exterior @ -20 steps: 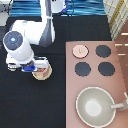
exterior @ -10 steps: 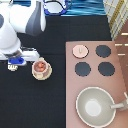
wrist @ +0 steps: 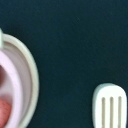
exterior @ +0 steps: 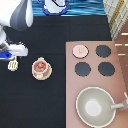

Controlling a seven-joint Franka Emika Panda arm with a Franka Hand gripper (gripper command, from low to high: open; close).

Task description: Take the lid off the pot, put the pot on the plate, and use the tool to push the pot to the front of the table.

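The gripper (exterior: 10, 54) hangs at the exterior view's left edge, directly above the tool (exterior: 13, 64) — whether its fingers are spread or closed, or touch the tool, cannot be told. The tool lies flat on the table (exterior: 45, 105), slotted head (wrist: 111, 106) visible in the wrist view. Just beside it, the pot (exterior: 40, 65) sits uncovered on the plate (exterior: 42, 75). The lid (exterior: 80, 50) rests on the stove (exterior: 120, 65) — at the far end from the pan (exterior: 95, 106).
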